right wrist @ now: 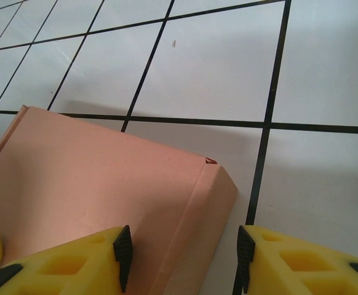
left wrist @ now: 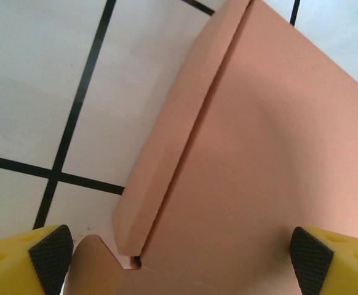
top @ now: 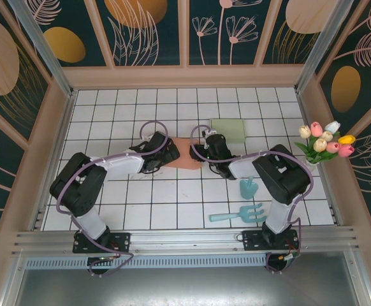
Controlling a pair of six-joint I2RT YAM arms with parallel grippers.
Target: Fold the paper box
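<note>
- Paper box (top: 184, 155) sits mid-table; its flap crease runs 7-to-1 o'clock in the left wrist view.
- Left gripper (left wrist: 179, 261) is released, spread wide over it; right gripper (right wrist: 184, 255) straddles a flap edge, grip unclear.
- Bare tiles lie at 12 and 6 o'clock; green pad (top: 227, 130) at 2.

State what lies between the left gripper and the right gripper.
The salmon-pink paper box, its sides folded up, lies between the left gripper and the right gripper, as the top external view shows.
</note>
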